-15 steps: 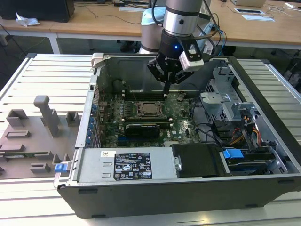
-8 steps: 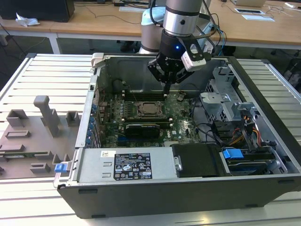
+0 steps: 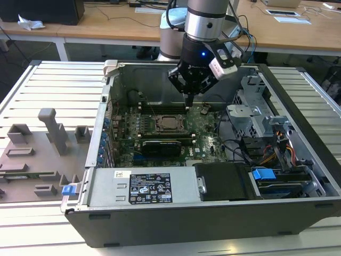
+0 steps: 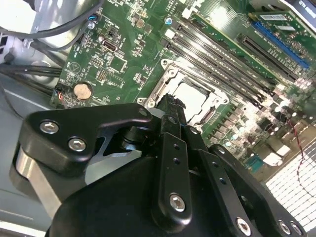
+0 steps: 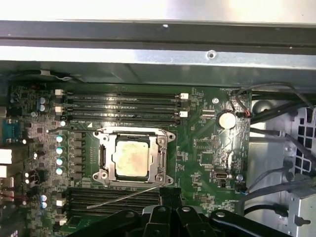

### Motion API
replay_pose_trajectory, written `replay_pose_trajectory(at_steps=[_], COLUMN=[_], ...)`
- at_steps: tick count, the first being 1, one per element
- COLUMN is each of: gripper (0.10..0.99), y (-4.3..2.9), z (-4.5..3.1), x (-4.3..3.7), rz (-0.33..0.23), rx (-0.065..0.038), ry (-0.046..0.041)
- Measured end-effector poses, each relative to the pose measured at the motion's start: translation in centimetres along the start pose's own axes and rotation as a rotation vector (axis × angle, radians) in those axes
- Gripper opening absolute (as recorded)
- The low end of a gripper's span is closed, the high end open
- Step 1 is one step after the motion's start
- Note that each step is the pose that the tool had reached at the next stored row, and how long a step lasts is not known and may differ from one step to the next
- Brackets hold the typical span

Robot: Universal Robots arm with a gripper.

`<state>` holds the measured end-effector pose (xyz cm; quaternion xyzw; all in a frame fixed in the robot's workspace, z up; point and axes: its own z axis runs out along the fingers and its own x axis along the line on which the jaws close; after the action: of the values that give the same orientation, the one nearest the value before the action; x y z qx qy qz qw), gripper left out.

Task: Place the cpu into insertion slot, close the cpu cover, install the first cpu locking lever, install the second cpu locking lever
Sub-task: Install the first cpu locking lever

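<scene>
Slatted metal table (image 3: 32,229) is sitting closest to the exterior view and is carrying everything else. An open computer case (image 3: 160,224) is lying on its side on the table. Grey fixture blocks (image 3: 53,130) are standing on the table at the exterior view's left, well apart from the work.

The arm (image 3: 205,21) is reaching down into the case from above. The power supply (image 3: 144,188) is lying along the case's near wall. The green motherboard (image 5: 207,128) is lying flat on the case floor, with a long black card (image 3: 160,146) plugged in between the power supply and the socket.

The gripper (image 3: 187,104) is hanging low over the board, just beside the socket on the exterior view's right. Its fingers (image 4: 170,116) are pressing together with nothing visible between them.

Memory slots (image 5: 123,106) are running along two opposite sides of the insertion slot (image 5: 105,159). The cpu cover (image 5: 133,134) is lying down flat on the slot and framing the chip. The cpu (image 5: 131,158) is sitting seated in the slot, its dull metal top showing through the cover's cut-out.

A thin wire lever (image 5: 123,197) is slanting from the socket's corner out across the neighbouring memory slots. It is lying clear of the fingertips, and they do not touch. A coin battery (image 5: 226,119) is sitting on the board, apart from the socket.
</scene>
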<state>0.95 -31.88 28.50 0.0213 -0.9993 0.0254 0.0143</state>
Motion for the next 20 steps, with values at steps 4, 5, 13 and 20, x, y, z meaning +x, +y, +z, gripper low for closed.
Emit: replay_pose_trajectory(at_steps=[4,5,13,20], gripper=[0.106,0.106,0.106,0.106], y=[0.0,-0.01,0.01,0.15], z=[-0.01,-0.02,0.0,0.09], x=[0.0,0.01,0.26,3.43], rz=[-0.068,-0.074,-0.08,-0.08], rx=[0.0,-0.005,-0.081,-0.08], ry=[-0.0034,-0.0042,-0.0107,-0.0137])
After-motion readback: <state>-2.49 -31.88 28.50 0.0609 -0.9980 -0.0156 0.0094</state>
